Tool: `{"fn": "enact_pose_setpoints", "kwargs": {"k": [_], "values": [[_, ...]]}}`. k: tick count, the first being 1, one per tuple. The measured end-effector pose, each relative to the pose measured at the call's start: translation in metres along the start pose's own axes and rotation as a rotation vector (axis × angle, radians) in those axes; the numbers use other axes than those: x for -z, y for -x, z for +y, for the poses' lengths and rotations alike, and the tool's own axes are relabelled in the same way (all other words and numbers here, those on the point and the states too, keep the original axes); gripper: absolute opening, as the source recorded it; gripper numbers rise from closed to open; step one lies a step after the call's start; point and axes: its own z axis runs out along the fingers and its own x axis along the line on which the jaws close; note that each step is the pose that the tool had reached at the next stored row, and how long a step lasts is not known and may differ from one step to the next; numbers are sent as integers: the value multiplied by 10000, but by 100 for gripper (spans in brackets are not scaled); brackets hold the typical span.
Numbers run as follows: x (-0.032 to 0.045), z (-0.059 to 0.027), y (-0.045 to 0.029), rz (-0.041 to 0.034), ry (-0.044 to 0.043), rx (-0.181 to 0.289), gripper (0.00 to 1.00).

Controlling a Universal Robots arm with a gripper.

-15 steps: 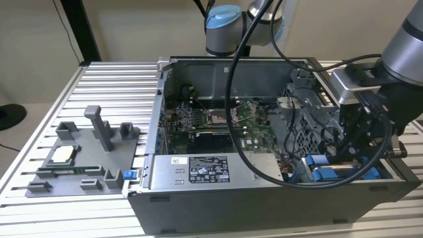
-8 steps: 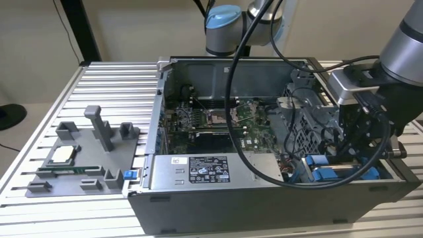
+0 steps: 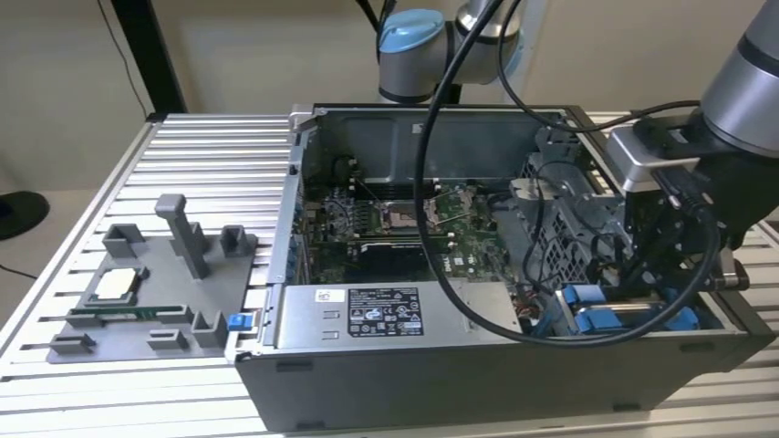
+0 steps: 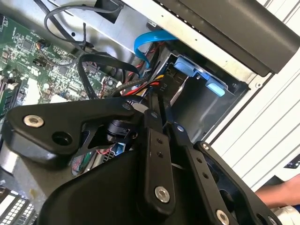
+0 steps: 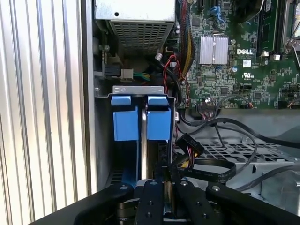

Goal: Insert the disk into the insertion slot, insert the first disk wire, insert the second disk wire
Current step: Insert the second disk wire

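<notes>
The open computer case (image 3: 365, 383) lies on the ribbed metal surface (image 3: 195, 164); the insertion slot (image 5: 140, 117), marked by blue tabs, sits in the case corner beside the power-supply box (image 3: 383, 315); the end effector (image 5: 161, 185), fingers nearly together, grips a thin black wire (image 5: 211, 171) above the slot.

Bright blue plastic tabs (image 5: 139, 119) on the grey metal drive bay (image 5: 138, 89). Green circuit board (image 5: 234, 61), black cables (image 5: 211, 168), perforated grey cage (image 3: 566, 242), ribbed silver table (image 3: 207, 155), light-blue flat cable (image 4: 147, 42).
</notes>
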Motion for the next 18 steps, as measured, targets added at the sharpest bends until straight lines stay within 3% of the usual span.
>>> {"fn": "enact_pose_setpoints", "kwargs": {"k": [3,5,7,18], "values": [[46,-2,4,66,6,2,0],[49,-2,10,229,3,11,0],[48,-2,20,299,2,15,0],[22,1,68,414,0,18,0]]}}
